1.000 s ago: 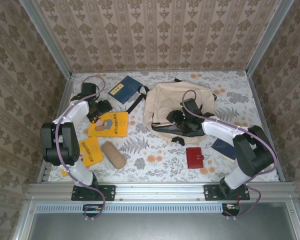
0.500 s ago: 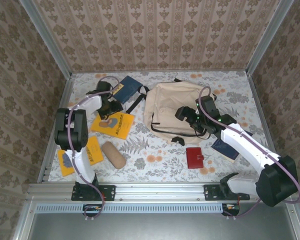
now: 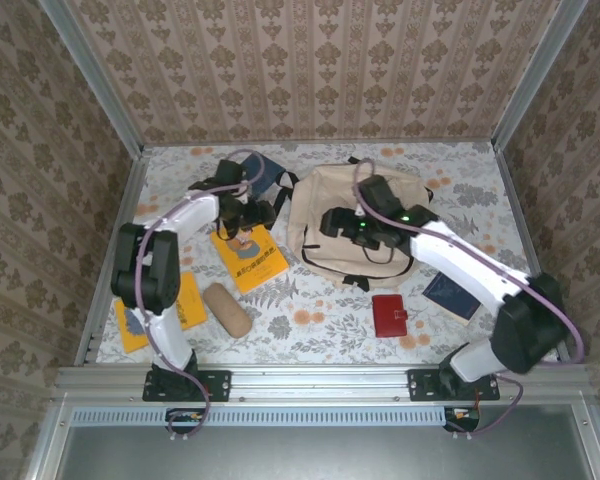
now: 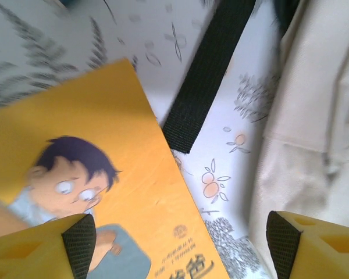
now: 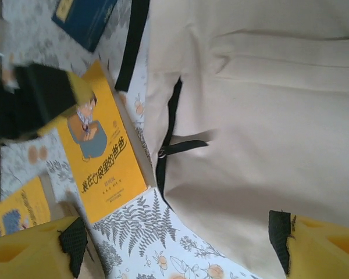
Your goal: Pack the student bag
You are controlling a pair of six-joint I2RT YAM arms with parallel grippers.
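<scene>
– Beige student bag: where does it lie?
– Flat on the worktop, middle and far, with its black strap lying off its left side.
– And the arms?
– The left arm rises from its near-left base, folds at the elbow and runs right. That puts the left gripper over the far end of the yellow book. The right arm reaches far and left from the near right, with the right gripper above the bag's left half.
– Room to move?
– Little between them. The book's right edge lies just beside the bag, with a thin strip of worktop there. A wider stretch lies between the bag, the red wallet and the tan pouch.
– The jaws?
– Both stand wide apart and grip nothing. One left finger is over the book cover, though I cannot tell whether it touches. Below the right pair runs the bag's black zip.
</scene>
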